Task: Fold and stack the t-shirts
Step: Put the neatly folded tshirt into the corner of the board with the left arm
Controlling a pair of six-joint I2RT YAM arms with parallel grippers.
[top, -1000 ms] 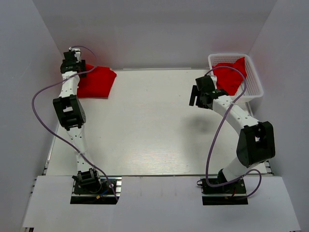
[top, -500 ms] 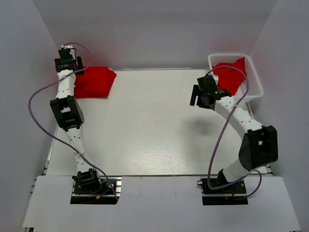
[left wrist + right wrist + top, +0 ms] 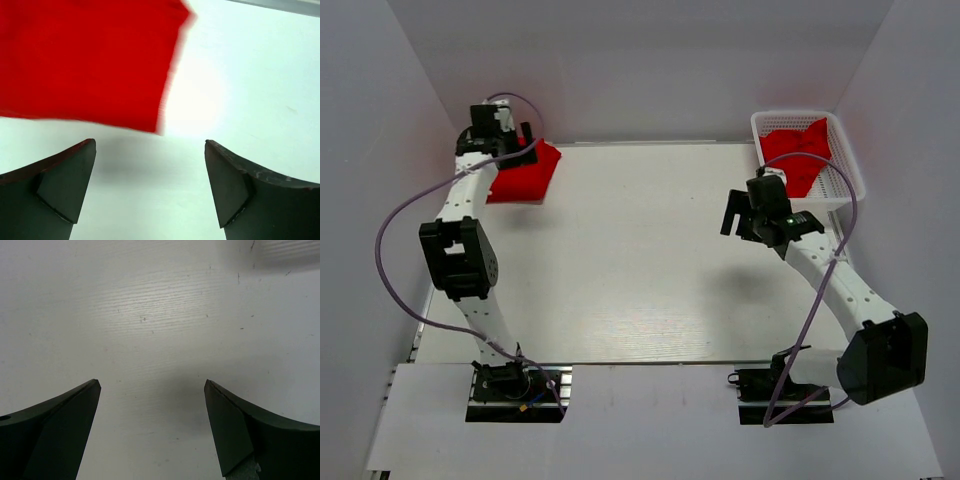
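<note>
A folded red t-shirt [image 3: 523, 172] lies flat at the table's far left corner. It also shows in the left wrist view [image 3: 85, 55], filling the upper left, with its right edge blurred. My left gripper [image 3: 518, 132] is open and empty above the shirt's far edge; in the left wrist view [image 3: 150, 150] only white table lies between its fingers. More crumpled red t-shirts [image 3: 800, 152] lie in the white mesh basket [image 3: 846, 182] at the far right. My right gripper [image 3: 732, 214] is open and empty over bare table left of the basket, as the right wrist view [image 3: 152, 386] shows.
White walls close in the table on the left, far and right sides. The basket stands against the right wall. A purple cable loops off each arm. The table's far rim [image 3: 280, 4] shows in the left wrist view.
My left gripper has swung right, from the far left corner to above the folded shirt's far edge. My right arm has stretched out and its gripper has shifted a little nearer.
</note>
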